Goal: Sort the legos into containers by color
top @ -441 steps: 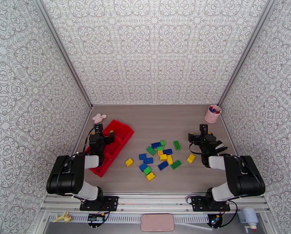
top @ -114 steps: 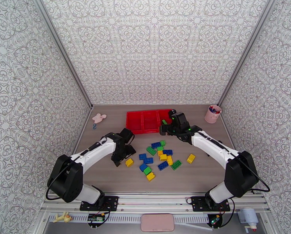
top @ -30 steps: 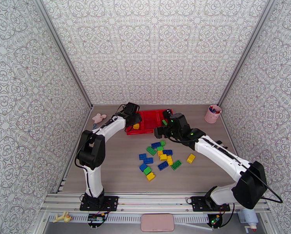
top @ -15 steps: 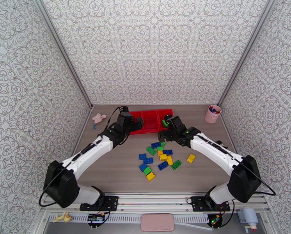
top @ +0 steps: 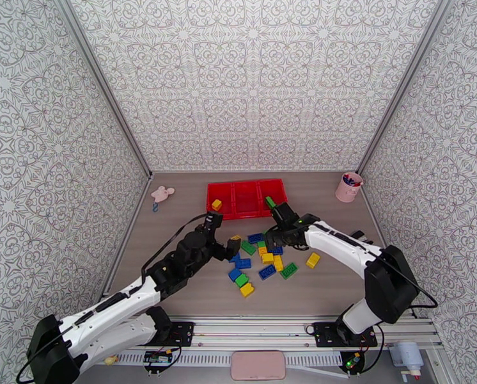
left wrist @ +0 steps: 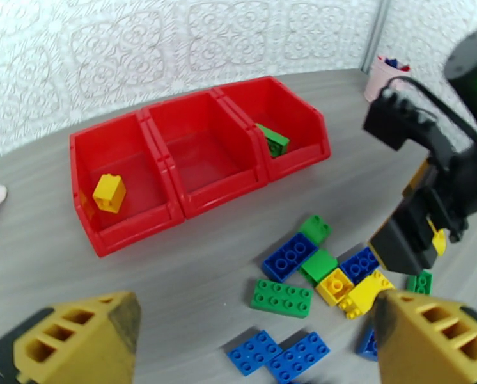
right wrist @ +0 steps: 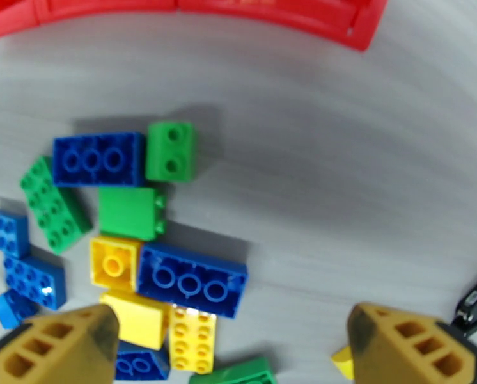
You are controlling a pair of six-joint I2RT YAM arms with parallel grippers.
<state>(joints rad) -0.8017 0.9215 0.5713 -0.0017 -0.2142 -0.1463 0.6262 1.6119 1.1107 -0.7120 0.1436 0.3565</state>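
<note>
End effector on left arm (left wrist: 258, 340) spread wide, nothing in it, low over the left edge of the loose legos (top: 261, 257) on the desk (top: 341, 276). Right end effector (right wrist: 232, 347) also released and empty, above the pile's far side. Beyond both, red tray (top: 238, 216): yellow brick (top: 217, 204) in left compartment, green brick (top: 270, 201) in right compartment.
</note>
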